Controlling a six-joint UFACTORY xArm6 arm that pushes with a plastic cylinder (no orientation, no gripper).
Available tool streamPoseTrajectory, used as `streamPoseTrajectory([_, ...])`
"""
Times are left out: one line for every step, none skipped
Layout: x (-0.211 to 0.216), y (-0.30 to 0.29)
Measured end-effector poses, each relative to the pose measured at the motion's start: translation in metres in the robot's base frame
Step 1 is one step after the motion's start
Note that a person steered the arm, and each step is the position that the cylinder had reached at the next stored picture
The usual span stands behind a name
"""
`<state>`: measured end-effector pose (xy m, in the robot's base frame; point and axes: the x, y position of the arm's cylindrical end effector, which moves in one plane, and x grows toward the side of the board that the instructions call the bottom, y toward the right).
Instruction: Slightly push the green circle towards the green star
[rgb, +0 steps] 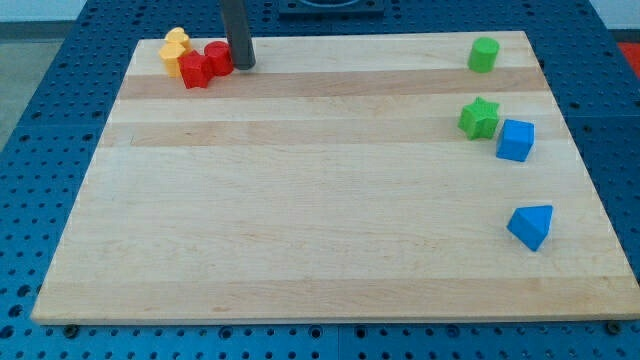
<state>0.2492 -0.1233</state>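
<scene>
Green circle (483, 54) stands upright as a short cylinder at the counter's (300, 220) top right, near the edge, apart from the green star (479, 118) just below it — the star touches a blue cube (516, 140) on its lower right, and a blue wedge-like block (531, 226) lies further down. My tip (243, 64) — a plain rod tool, holding nothing — sits at the view's top left, well apart from the green circle, touching or just beside a red cylinder (219, 57). A second red block (194, 71) and yellow blocks (175, 50) cluster left of it.
</scene>
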Motion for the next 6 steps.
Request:
streamPoseTrajectory([0.000,0.045])
streamPoseTrajectory([-0.006,0.096])
streamPoseTrajectory([-0.021,0.138])
streamPoseTrajectory([-0.028,0.195])
streamPoseTrajectory([-0.033,0.257])
streamPoseTrajectory([-0.043,0.301])
